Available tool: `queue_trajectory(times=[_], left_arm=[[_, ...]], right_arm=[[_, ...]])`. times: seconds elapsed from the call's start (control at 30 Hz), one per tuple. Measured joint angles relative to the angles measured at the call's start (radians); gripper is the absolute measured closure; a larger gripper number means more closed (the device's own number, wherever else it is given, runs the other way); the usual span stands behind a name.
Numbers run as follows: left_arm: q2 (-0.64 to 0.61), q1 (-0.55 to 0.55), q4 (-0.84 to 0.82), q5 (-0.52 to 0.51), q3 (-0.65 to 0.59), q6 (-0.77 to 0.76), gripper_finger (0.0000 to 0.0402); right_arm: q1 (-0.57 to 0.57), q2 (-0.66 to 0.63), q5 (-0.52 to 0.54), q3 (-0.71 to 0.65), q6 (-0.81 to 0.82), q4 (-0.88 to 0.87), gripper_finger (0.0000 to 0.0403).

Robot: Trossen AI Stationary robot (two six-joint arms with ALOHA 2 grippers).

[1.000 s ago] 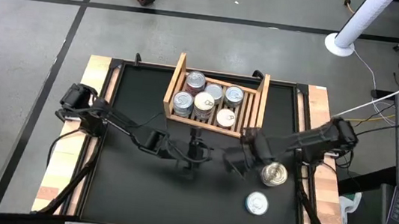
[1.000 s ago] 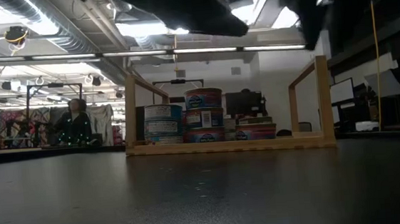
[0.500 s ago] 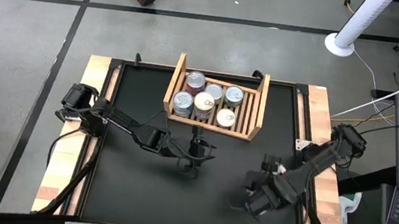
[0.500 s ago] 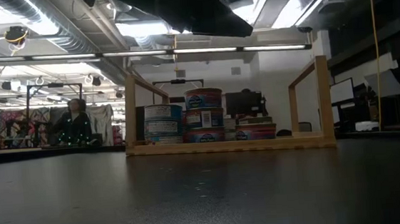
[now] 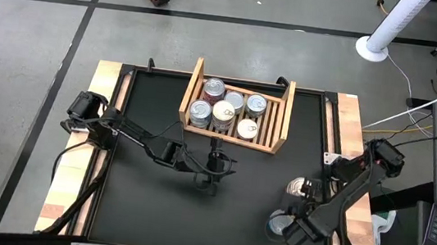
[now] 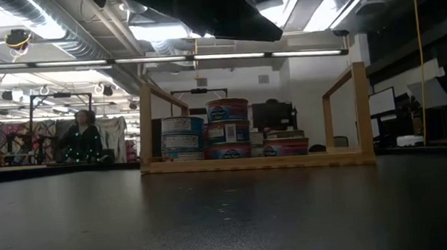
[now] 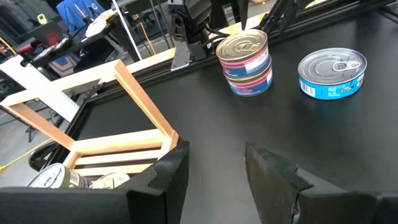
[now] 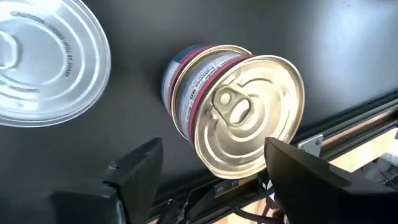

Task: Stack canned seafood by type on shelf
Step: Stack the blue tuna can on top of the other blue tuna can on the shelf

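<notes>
The right claw [image 5: 295, 228], fingers spread and empty, hung over the black bench's [image 5: 143, 205] near right corner; two pink-banded stacked tins [image 8: 230, 106] probably lay just ahead; left claw [image 7: 214, 171] half-open, farther off

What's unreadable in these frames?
- Blue tin, high view: partly covered by the right gripper.
- Loose tins, low view: out of frame; only the shelf and its tins show.
- Tins in shelf, left wrist view: cut off by the edge and the left gripper's fingers.
- Stack depth, high view: only lids show.
</notes>
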Motion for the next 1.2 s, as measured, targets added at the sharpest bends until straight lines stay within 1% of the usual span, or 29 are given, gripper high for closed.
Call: queue_trajectory(times=[0.17,0.43,0.6,0.97,1.03,1.1,1.2], left_arm=[[0.000,0.000,0.000,0.000,0.000,-0.001,0.0251],[0.000,0.000,0.000,0.000,0.000,-0.005,0.0251],[0.000,0.000,0.000,-0.001,0.000,-0.006,0.0251],[0.000,0.000,0.000,-0.001,0.000,0.005,0.0251],[0.000,0.000,0.000,-0.001,0.000,0.006,0.0251],[0.000,0.000,0.000,-0.001,0.000,0.007,0.0251],[0.000,0.000,0.000,-0.001,0.000,0.017,0.0251]], right_arm=[[0.003,0.000,0.005,-0.039,-0.003,0.021,0.0152],[0.003,0.000,0.004,-0.105,-0.003,0.055,0.0223],[0.003,0.000,0.013,-0.116,-0.009,0.074,0.0272],[-0.001,0.000,0.144,-0.116,-0.010,0.075,0.0390],[-0.015,0.000,0.150,-0.116,-0.011,0.075,0.0398],[-0.038,0.000,0.151,-0.116,-0.015,0.076,0.0395],[-0.076,0.000,0.152,-0.116,-0.065,0.079,0.0395]])
